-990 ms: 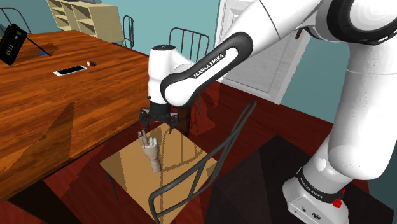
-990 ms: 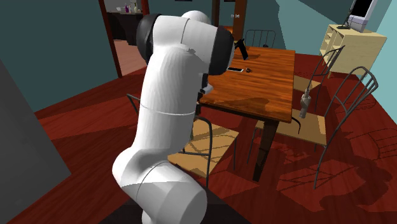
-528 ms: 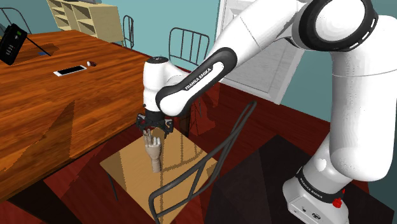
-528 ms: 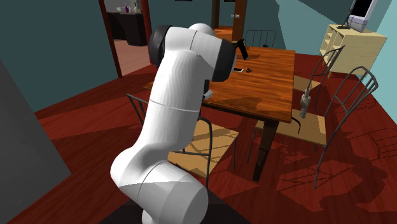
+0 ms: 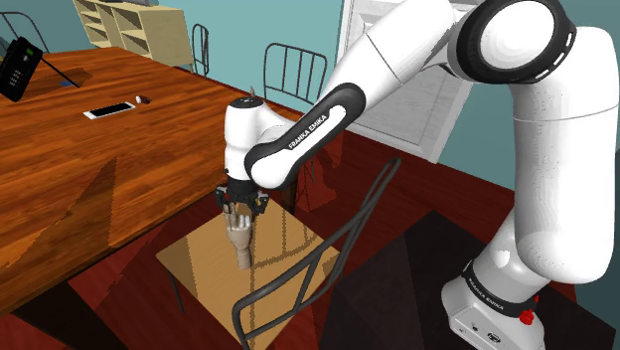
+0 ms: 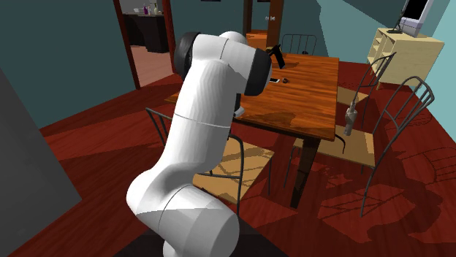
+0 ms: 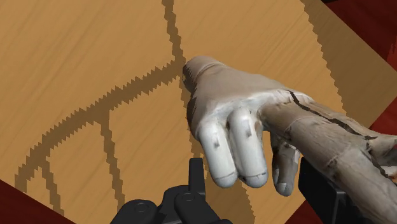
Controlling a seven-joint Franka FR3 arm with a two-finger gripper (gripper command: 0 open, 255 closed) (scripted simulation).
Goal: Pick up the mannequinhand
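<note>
Mannequin hand (image 5: 239, 239), one, upright on one chair seat (image 5: 199, 262) beneath one tool (image 5: 241, 203), grip indiscernible.

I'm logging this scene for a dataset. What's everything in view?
mannequin hand: one, pale tan, upright on the chair seat
chairs: several, tan seats, dark wire backs, around the table
table: one, reddish-brown, shoulder view's left
phone: one, white, on the table
device: one, black, table's far end
shelf unit: one, cream, beyond the table
arm: one, white, extended over the seat
gripper: one, black, open around the mannequin hand's fingertips
</note>
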